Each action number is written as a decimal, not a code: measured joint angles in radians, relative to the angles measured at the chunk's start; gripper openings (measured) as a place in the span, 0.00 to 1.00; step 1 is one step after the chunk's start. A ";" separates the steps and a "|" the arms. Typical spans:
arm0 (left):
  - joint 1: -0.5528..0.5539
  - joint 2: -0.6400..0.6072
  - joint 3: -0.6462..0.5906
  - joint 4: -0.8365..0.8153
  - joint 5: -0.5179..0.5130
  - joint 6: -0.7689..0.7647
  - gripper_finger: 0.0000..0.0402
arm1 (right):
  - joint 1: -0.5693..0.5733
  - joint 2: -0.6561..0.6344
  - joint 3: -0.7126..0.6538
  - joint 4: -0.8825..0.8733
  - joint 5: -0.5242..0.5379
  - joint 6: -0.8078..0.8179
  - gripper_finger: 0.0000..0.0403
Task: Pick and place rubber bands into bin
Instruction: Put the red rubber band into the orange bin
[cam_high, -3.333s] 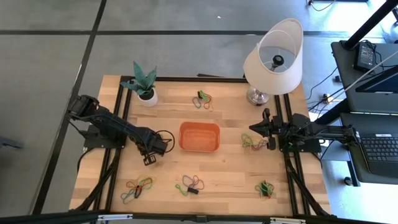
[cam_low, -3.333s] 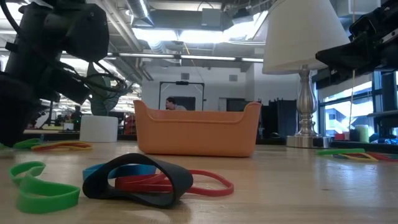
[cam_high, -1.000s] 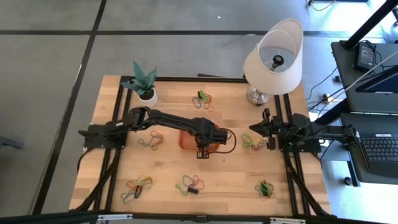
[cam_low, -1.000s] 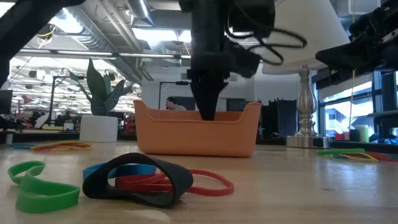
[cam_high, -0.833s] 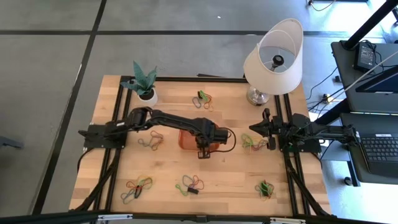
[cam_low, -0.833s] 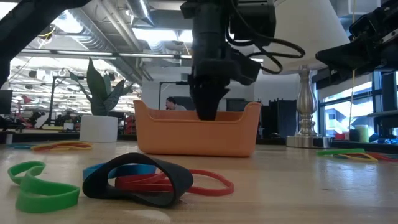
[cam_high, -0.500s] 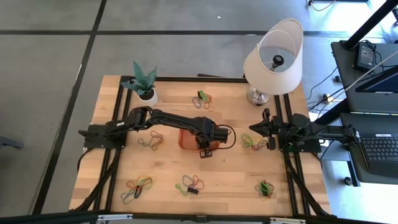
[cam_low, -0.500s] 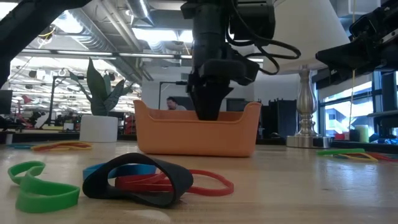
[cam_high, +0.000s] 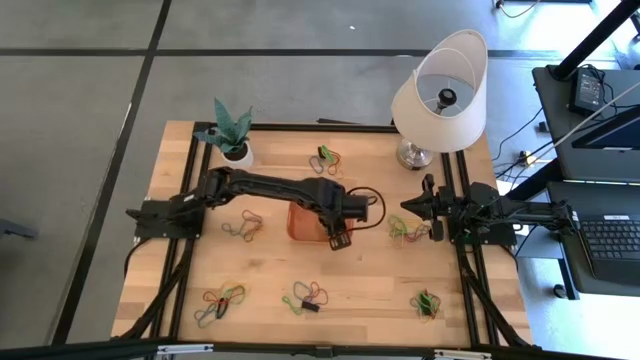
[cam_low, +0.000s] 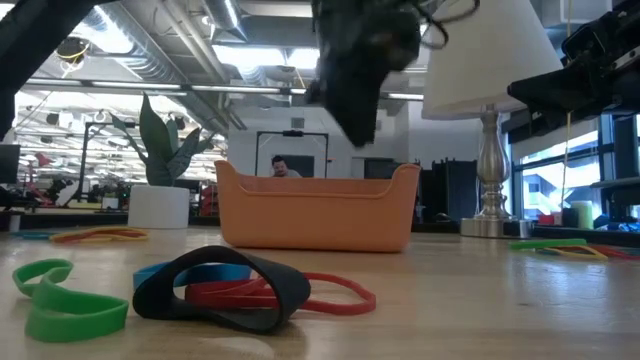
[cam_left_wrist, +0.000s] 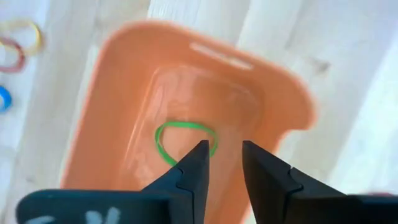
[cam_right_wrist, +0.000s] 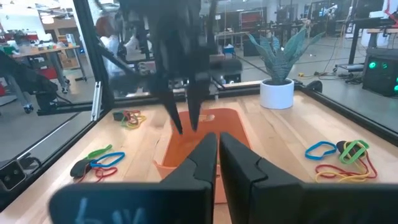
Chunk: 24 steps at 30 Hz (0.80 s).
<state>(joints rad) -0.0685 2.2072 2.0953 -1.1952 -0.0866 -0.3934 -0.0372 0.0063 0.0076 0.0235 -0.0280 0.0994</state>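
Observation:
The orange bin (cam_high: 303, 230) stands at the table's middle, and one green rubber band (cam_left_wrist: 185, 140) lies flat on its floor. My left gripper (cam_left_wrist: 224, 163) hangs open above the bin (cam_low: 318, 210), pointing steeply down, with nothing between its fingers. It shows above the rim in the low view (cam_low: 358, 128). Several other clumps of rubber bands lie on the wood: left of the bin (cam_high: 240, 225), along the near edge (cam_high: 308, 296), and at the right (cam_high: 408, 230). My right gripper (cam_right_wrist: 217, 146) waits shut at the table's right edge, pointing level toward the bin.
A white plant pot (cam_high: 236, 155) stands at the far left and a lamp (cam_high: 440, 95) at the far right. Black, red, blue and green bands (cam_low: 220, 290) lie close to the low camera. A clump of rubber bands lies between the bin and the near edge.
My left gripper has opened inside the bin, then risen out of it to well above the rim. It has rolled somewhat about its own pointing line and moved a long way toward the table's right edge. The right arm has kept still.

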 joint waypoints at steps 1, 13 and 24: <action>-0.002 -0.011 0.002 0.001 0.000 0.006 0.20 | 0.000 0.000 0.000 0.000 0.000 0.000 0.06; -0.081 -0.122 0.003 -0.044 -0.023 0.055 0.01 | 0.000 0.000 0.000 0.000 0.000 0.001 0.06; -0.172 -0.124 0.003 -0.067 -0.009 0.133 0.00 | 0.000 0.000 0.000 0.000 0.000 0.006 0.06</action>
<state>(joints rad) -0.2409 2.0830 2.0979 -1.2619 -0.0954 -0.2600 -0.0372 0.0063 0.0076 0.0235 -0.0284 0.1051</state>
